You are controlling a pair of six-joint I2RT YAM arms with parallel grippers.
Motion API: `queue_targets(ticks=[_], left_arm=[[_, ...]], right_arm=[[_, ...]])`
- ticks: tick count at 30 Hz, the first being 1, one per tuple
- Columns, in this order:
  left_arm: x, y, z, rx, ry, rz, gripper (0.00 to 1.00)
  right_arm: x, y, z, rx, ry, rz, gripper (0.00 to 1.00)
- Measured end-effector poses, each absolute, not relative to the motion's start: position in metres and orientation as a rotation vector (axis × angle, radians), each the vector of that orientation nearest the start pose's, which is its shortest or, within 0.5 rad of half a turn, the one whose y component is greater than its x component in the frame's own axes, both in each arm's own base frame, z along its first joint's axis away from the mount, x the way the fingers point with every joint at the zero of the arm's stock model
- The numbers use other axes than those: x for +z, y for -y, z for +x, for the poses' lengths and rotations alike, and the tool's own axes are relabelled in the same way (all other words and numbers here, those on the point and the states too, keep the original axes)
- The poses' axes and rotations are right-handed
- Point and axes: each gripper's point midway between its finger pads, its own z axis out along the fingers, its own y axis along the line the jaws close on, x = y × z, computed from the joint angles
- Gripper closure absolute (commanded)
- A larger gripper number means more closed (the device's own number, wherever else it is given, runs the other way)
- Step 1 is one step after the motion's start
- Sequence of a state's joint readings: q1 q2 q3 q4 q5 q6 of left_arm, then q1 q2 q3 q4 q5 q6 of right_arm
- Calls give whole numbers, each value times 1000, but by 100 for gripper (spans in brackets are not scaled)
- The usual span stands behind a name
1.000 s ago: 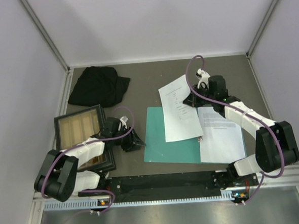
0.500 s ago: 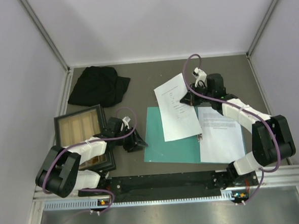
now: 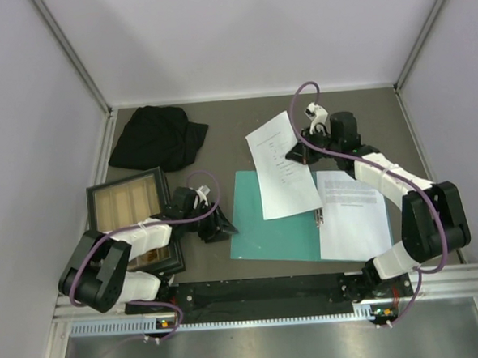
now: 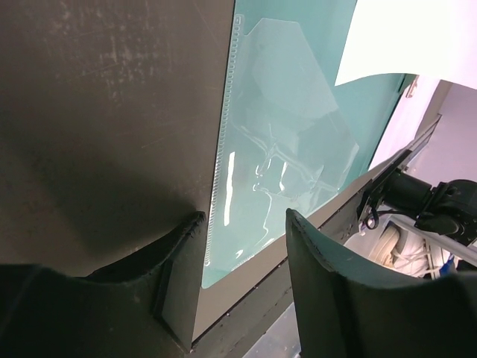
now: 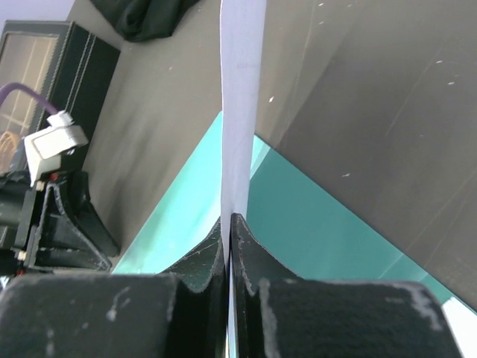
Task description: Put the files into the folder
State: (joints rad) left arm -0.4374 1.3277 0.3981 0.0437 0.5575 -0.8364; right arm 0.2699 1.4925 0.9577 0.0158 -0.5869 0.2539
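Observation:
The teal folder lies open in the middle of the table. One white file hangs slanted over its far left half, pinched at its right edge by my right gripper. In the right wrist view that file shows edge-on between the shut fingers of the right gripper, with the folder below. A second file lies flat on the folder's right half. My left gripper stands open at the folder's left edge, its fingers either side of the near corner of the folder, gripping nothing.
A dark-framed wooden tray sits at the left, under the left arm. A black cloth lies bunched at the far left. A metal clip runs along the folder's spine. Side walls close in the table left and right.
My right gripper has carried the held file a little left and farther from the bases. The left gripper has edged right toward the folder's left edge.

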Motion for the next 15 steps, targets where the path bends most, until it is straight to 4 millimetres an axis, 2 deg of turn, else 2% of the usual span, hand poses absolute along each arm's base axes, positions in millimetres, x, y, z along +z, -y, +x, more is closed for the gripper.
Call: queue_targets(ticks=[8,15], left_arm=[[32,220,186,-1196,-2666,-258,48],[32,221,186,-1198,-2662,-253,48]], right_arm=[[165,-224,356,1014,-2059,-430,100],[148,-228,342,1088,-2084,-381,100]])
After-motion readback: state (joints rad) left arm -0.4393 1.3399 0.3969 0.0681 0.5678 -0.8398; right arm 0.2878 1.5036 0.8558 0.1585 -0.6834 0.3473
